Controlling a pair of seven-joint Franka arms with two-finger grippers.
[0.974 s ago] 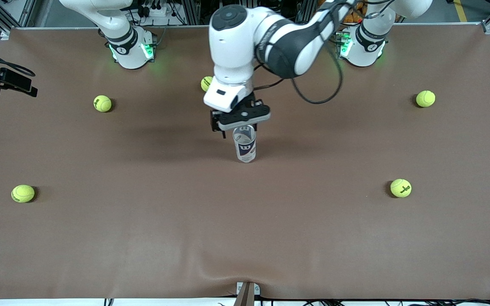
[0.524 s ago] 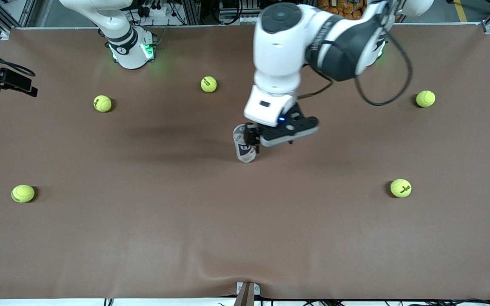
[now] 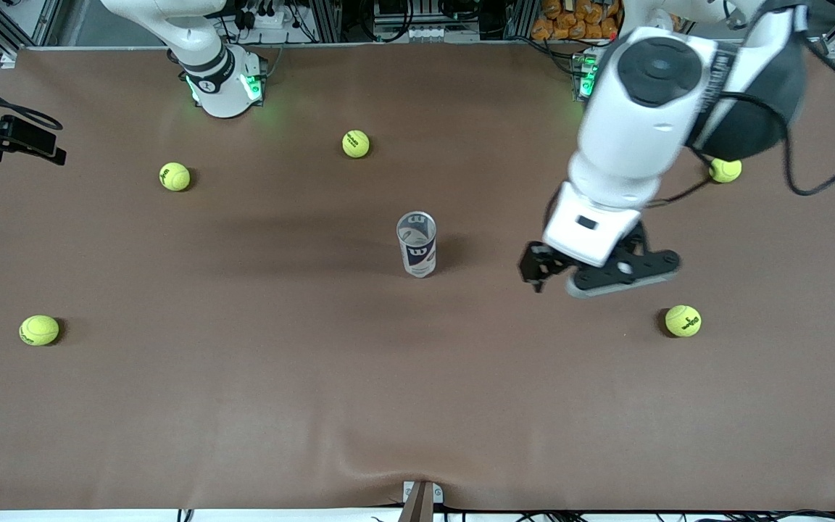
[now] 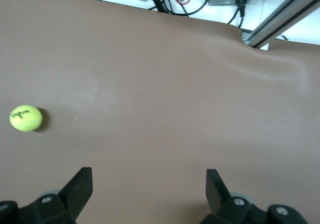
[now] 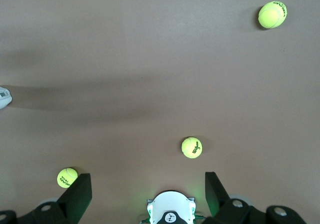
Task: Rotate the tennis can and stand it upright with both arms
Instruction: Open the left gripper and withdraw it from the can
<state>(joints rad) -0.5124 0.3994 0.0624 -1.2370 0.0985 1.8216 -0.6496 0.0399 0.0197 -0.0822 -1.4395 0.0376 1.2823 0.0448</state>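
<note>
The tennis can (image 3: 417, 243) stands upright in the middle of the table, open silvery rim up, with nothing holding it. My left gripper (image 3: 536, 275) hangs open and empty over bare table, away from the can, toward the left arm's end. In the left wrist view its fingers (image 4: 148, 184) are spread wide with only table between them. My right gripper is at the left edge of the front view, and that arm's base (image 3: 222, 80) shows there too. The right wrist view shows the right gripper (image 5: 148, 184) open and empty, high above its own base (image 5: 170, 211).
Several yellow-green tennis balls lie scattered: one (image 3: 683, 320) close to the left gripper, one (image 3: 725, 170) partly covered by the left arm, and others (image 3: 356, 143), (image 3: 175, 176), (image 3: 38, 330). The left wrist view shows one ball (image 4: 25, 118) and the table's front edge.
The left gripper was at the top of the can. It let go and swung away toward the left arm's end. The can stayed upright in place.
</note>
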